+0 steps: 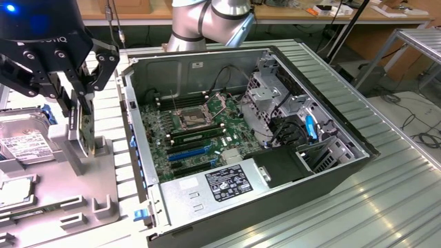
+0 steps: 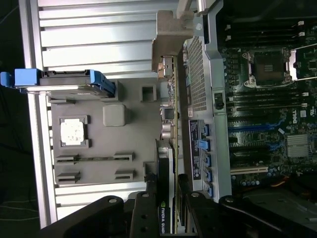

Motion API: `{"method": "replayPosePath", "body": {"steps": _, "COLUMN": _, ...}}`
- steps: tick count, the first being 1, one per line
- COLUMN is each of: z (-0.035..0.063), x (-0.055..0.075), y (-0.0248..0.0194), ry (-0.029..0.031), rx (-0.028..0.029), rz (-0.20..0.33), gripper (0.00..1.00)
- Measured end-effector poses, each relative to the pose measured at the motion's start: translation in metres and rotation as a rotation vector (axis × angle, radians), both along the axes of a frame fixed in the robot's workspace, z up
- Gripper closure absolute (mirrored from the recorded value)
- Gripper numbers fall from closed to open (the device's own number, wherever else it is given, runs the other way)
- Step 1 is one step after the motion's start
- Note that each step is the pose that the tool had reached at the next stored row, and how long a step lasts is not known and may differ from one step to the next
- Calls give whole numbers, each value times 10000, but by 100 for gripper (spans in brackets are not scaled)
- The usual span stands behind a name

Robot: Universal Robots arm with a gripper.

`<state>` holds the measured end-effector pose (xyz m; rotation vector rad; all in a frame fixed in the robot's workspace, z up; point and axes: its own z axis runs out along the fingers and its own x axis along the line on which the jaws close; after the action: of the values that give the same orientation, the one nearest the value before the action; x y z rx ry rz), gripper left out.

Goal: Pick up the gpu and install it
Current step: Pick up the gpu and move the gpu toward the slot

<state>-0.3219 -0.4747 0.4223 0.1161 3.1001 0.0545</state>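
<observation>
my hand (image 1: 81, 111) hangs just outside the open computer case (image 1: 193, 70), on the side of its rear wall, over the grey parts tray (image 1: 103, 181) that lies alongside the case on the ribbed metal table (image 1: 386, 206). the fingers (image 2: 147, 201) are drawn in on the gpu (image 1: 88, 129), pinching its upper edge from both faces. i take it by the edge because the card stands on its long edge in the tray, and that grip keeps the connector side pointing down and free. whether it has left the tray's slot i cannot tell; its lower edge sits right at one of the grey posts. from my wrist the gpu (image 2: 167, 148) runs parallel to the case's rear wall, close beside it but outside. inside the case the motherboard (image 1: 200, 129) lies flat and exposed, with its blue expansion slot (image 1: 189, 153) uncovered, so nothing is installed there yet. farther from the case on the same tray sits the hard drive (image 1: 24, 137) in its own nest, held apart from the card.
</observation>
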Motion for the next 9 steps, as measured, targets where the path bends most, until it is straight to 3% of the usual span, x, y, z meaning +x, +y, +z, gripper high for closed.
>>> {"method": "replayPosePath", "body": {"steps": 9, "z": 0, "x": 35, "y": 0, "ry": 0, "rx": 0, "rz": 0, "gripper": 73}}
